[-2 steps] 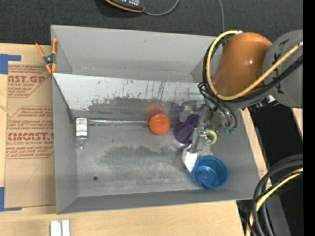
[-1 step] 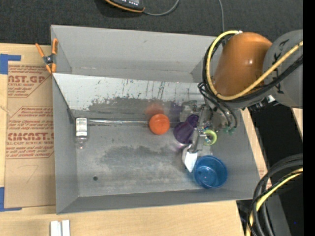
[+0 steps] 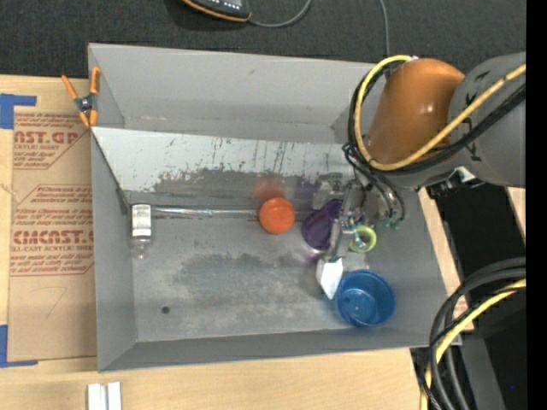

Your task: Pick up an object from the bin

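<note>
My gripper (image 3: pixel 345 229) hangs low at the bin's right side, below the orange wrist cover. Its fingers come down right beside a purple rounded piece (image 3: pixel 318 226), which lies just to their left. A small green ring (image 3: pixel 365 240) sits against the fingers on the right. The visible fingertip is white, and a blue round cup (image 3: pixel 366 298) stands next to it toward the front right. I cannot make out whether the fingers are parted or whether anything is between them.
An orange ball (image 3: pixel 276 215) rests mid-bin, left of the purple piece. A small clear bottle with a white label (image 3: pixel 140 225) lies by the left wall. The front-left floor holds nothing else.
</note>
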You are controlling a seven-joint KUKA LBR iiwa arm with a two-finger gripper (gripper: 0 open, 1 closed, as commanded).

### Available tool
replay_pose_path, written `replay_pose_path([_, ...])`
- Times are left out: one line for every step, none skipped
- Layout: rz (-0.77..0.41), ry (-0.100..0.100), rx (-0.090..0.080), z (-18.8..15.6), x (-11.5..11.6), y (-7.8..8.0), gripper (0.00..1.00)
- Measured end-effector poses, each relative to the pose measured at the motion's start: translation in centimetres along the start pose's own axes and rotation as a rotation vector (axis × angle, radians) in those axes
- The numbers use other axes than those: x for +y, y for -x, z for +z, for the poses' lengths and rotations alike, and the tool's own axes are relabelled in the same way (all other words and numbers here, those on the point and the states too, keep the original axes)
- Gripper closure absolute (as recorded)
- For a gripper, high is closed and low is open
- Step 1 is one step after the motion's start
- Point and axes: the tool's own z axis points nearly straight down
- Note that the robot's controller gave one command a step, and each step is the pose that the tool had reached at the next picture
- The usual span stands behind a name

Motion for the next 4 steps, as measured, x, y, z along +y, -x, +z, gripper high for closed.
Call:
replay_pose_path([0.008, 0.000, 0.000, 0.3, -0.4, 0.0, 0.00])
replay_pose_path([-0.245, 0.000, -0.003, 1.4, -3.9, 0.4, 0.00])
replay_pose_path([0.033, 0.001, -0.015, 5.0, -2.2, 0.2, 0.00])
replay_pose_path([0.007, 0.001, -0.017, 5.5, -2.2, 0.6, 0.00])
